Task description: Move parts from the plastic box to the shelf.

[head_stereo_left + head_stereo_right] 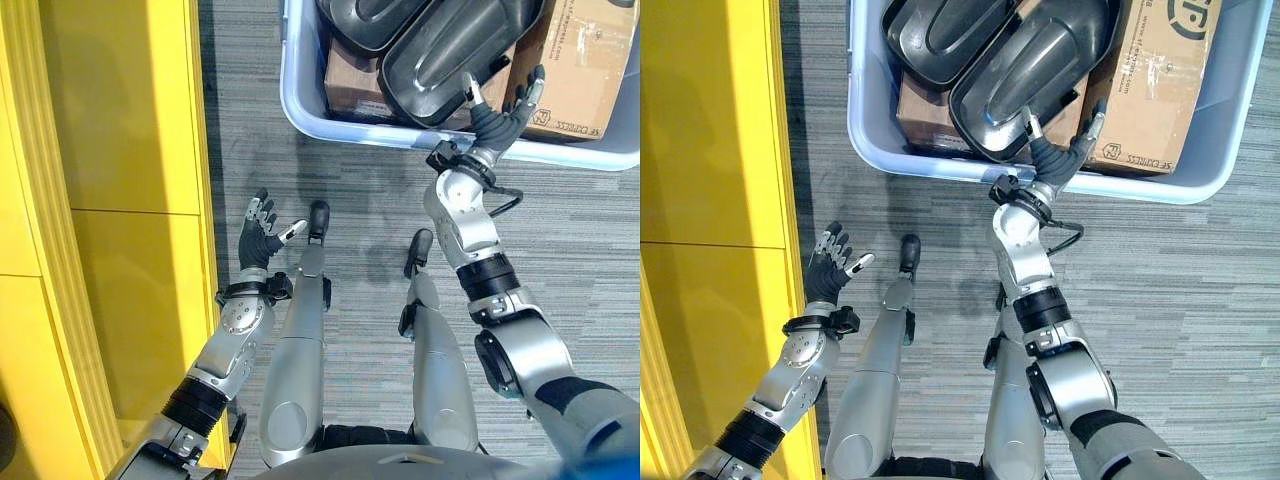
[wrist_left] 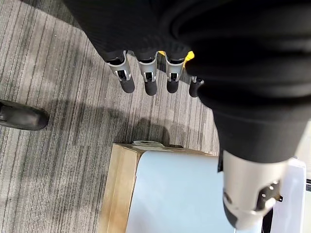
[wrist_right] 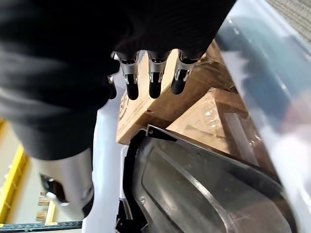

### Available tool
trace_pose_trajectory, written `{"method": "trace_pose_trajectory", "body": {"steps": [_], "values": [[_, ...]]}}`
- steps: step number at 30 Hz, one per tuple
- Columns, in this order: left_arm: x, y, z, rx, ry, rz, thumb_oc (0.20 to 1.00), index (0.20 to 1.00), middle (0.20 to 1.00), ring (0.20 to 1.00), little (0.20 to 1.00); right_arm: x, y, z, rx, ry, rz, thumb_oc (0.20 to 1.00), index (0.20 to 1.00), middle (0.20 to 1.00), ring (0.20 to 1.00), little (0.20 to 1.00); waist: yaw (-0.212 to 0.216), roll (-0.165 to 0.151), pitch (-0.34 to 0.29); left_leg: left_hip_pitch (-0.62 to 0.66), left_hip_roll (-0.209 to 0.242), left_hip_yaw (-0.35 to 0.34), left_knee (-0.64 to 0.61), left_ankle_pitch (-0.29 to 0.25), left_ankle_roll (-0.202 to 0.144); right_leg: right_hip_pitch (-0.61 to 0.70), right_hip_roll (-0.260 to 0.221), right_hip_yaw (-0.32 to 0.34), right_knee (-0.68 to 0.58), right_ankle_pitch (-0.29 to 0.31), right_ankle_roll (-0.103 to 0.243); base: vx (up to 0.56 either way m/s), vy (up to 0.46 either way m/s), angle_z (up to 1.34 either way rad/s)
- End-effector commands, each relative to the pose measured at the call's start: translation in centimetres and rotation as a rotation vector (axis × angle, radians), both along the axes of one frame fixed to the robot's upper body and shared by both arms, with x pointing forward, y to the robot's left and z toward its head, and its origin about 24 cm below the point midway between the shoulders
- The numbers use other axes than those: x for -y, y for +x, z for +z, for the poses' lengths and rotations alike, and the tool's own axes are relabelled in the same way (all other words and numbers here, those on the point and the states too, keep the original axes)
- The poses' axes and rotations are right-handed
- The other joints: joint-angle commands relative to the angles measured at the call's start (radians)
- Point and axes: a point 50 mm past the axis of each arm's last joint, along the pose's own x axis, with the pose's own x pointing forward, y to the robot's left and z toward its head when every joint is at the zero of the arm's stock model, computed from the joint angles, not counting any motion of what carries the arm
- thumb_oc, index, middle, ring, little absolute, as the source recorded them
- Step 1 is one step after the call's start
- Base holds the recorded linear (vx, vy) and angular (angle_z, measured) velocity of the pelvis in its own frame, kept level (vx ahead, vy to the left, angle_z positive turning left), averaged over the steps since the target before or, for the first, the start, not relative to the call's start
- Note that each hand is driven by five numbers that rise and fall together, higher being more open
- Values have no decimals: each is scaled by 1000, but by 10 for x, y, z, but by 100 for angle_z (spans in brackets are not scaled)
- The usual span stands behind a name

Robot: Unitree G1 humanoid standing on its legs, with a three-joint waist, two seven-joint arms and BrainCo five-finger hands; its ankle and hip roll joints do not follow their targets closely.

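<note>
Your left hand (image 1: 262, 238) hangs nearest you, over the grey carpet (image 1: 560, 230) just beside the yellow shelf (image 1: 120, 200). Fingers are straight and spread, thumb out, nothing in it. Your left wrist view confirms it: the dark-tipped fingers (image 2: 150, 85) sit in a loose row over bare carpet, apart from everything.

Further out, your right hand (image 1: 1055, 150) reaches over the near rim of the pale blue plastic box (image 1: 870, 130). Its fingers are splayed and straight, not closed on anything. Thumb tip is at the near edge of the closer black part (image 1: 1030, 65); whether it actually touches, you can't tell. The other fingertips point at the large cardboard carton (image 1: 1160, 80). In the right wrist view the fingers (image 3: 154, 82) hover above cardboard, with the black part's (image 3: 204, 194) moulded shell below them.

The parts are all in the box: the second black part (image 1: 940, 40) lies further in, overlapping the first, both resting on smaller brown cartons (image 1: 925, 115).
</note>
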Motion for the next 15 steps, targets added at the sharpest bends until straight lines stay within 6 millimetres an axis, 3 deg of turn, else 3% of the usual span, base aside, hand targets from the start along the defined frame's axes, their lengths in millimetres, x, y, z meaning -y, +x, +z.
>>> {"method": "trace_pose_trajectory", "body": {"steps": [1, 15], "values": [[3, -16, 10, 72, -7, -38, 1000, 1000, 1000, 1000, 1000, 20, -1, 19, 75, -14, -58, 1000, 1000, 1000, 1000, 1000, 10, 33, -21, 8, -2, 34, 24, -78, 16, 43, -38, 28, 139, -136, 31, 0, 0, 0], [7, -14, 11, 84, -8, -67, 1000, 1000, 1000, 1000, 1000, 33, 24, 17, -77, -95, -91, 1000, 1000, 1000, 1000, 1000, 30, 43, -21, -7, -6, 30, 31, -79, 17, 30, -36, 27, 147, -136, 32, 0, 0, 0]]}}
